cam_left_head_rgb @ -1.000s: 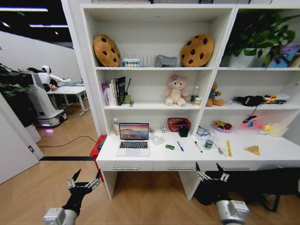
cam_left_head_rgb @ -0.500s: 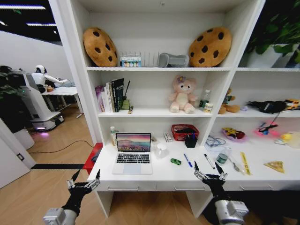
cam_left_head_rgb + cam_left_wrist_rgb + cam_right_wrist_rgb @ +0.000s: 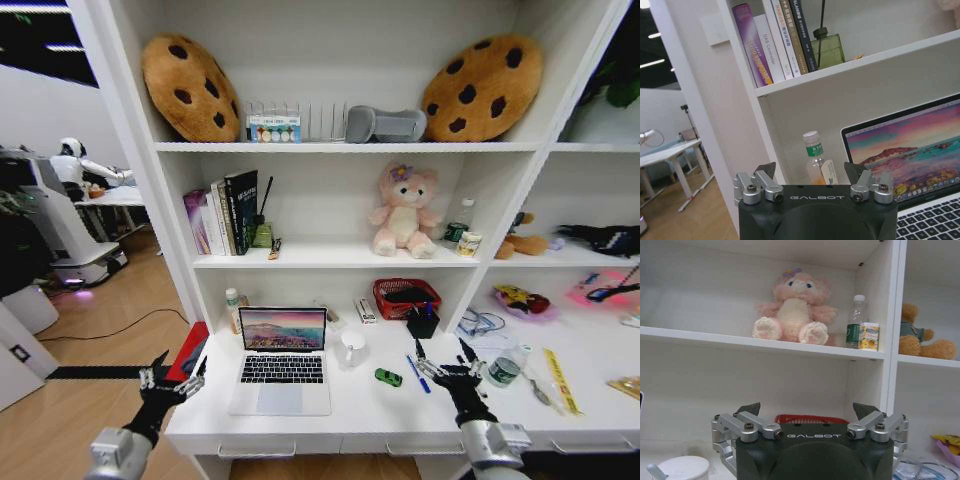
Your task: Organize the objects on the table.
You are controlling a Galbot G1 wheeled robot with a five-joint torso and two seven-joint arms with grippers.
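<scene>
Our left pincer (image 3: pixel 172 372) hangs at the lower left of the head view, just off the table's (image 3: pixel 340 415) left end, fingers spread and holding nothing. In the left wrist view that pincer (image 3: pixel 811 170) is equally wide open, facing a small bottle (image 3: pixel 816 159) and the laptop (image 3: pixel 912 145) screen. Our right pincer (image 3: pixel 447 362) sits lower right of centre, over the table's front part — also spread and empty. The right wrist view shows the right pincer (image 3: pixel 810 411) splayed before a red basket (image 3: pixel 812 419).

We see the laptop (image 3: pixel 281 372) open on the left part of the table, lid upright. A white mug (image 3: pixel 352 347) stands just to its right. The green toy car (image 3: pixel 388 377) lies right of the mug, near the middle. The blue pen (image 3: pixel 413 372) lies between the car and our right pincer. A clear plastic bottle stands just right of that pincer, and a yellow ruler (image 3: pixel 560 379) lies farther right. Behind them, against the back panel, the red basket (image 3: pixel 405 296) sits beside a black pen holder (image 3: pixel 422 322).
</scene>
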